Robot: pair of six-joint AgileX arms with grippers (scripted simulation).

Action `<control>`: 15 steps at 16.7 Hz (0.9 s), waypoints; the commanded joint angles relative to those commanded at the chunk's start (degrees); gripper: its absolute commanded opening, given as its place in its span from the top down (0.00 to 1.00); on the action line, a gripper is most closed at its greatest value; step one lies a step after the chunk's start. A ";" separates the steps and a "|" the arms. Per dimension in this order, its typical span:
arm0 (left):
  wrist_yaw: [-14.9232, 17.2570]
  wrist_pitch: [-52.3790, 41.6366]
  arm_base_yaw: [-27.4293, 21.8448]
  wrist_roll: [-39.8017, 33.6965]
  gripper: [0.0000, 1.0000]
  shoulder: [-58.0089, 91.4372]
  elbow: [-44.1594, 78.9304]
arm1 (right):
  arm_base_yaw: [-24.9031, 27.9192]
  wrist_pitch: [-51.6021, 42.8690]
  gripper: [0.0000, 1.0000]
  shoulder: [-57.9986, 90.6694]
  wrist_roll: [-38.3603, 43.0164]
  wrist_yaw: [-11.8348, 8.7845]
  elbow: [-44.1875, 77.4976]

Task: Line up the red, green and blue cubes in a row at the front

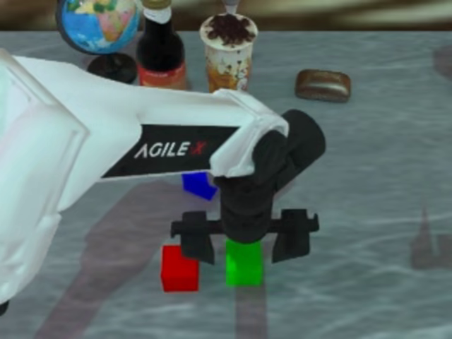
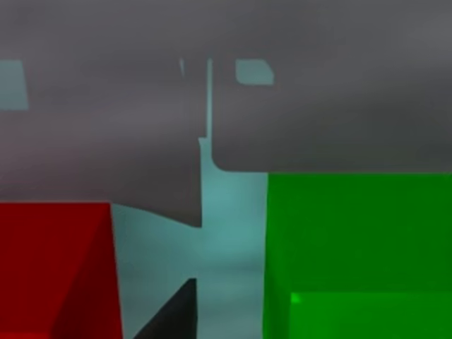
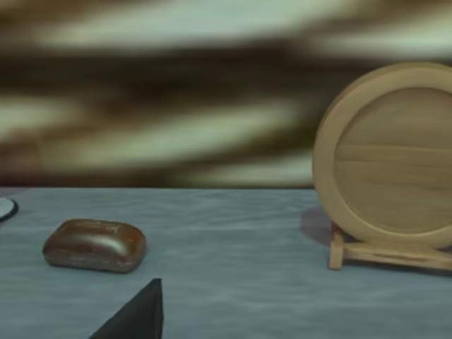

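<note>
left gripper [image 1: 244, 244] hung spread wide over the green cube [image 1: 244, 263], red cube [image 1: 179, 268] just beside it.

Globe [image 1: 97, 25], bottle [image 1: 160, 46], cup [image 1: 227, 53] (+ bread [image 1: 323, 85])

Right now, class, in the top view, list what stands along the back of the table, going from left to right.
Globe → dark bottle → topped drink cup → brown loaf.

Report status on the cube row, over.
Left gripper open, straddling green cube at the front. Red cube beside it, gap between. Blue cube behind, under the arm. Right arm out of view.
</note>
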 joint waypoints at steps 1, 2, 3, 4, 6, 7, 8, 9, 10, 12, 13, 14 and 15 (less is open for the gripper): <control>0.00 0.00 0.00 0.00 0.00 0.00 0.00 | 0.00 0.00 0.00 0.00 0.00 0.00 0.00; 0.00 0.00 0.00 0.00 0.00 0.00 0.00 | 0.00 0.00 0.00 0.00 0.00 0.00 0.00; 0.00 0.00 0.00 0.00 0.00 0.00 0.00 | 0.00 0.00 0.00 0.00 0.00 0.00 0.00; 0.00 0.00 0.00 0.00 0.00 0.00 0.00 | 0.00 0.00 0.00 0.00 0.00 0.00 0.00; 0.00 0.00 0.00 0.00 0.00 0.00 0.00 | 0.00 0.00 0.00 0.00 0.00 0.00 0.00; 0.00 -0.01 0.08 0.00 0.00 -0.04 0.01 | 0.00 0.00 0.00 0.00 0.00 0.00 0.00; 0.00 -0.21 0.07 0.01 0.00 -0.11 0.19 | 0.00 0.00 0.00 0.00 0.00 0.00 0.00; 0.00 -1.01 0.12 -0.04 0.00 -0.36 0.87 | 0.00 0.00 0.00 0.00 0.00 0.00 0.00; 0.00 -2.43 0.28 -0.16 0.00 -0.78 1.89 | 0.00 0.00 0.00 0.00 0.00 0.00 0.00; 0.00 -7.07 0.67 -0.36 0.00 -2.06 4.64 | 0.00 0.00 0.00 0.00 0.00 0.00 0.00; -0.01 -9.67 0.79 -0.33 0.00 -2.85 6.14 | 0.00 0.00 0.00 0.00 0.00 0.00 0.00; -0.02 -11.70 0.91 -0.29 0.00 -3.62 7.51 | 0.00 0.00 0.00 0.00 0.00 0.00 0.00; -0.03 -13.12 1.01 -0.23 0.00 -4.24 8.59 | 0.00 0.00 0.00 0.00 0.00 0.00 0.00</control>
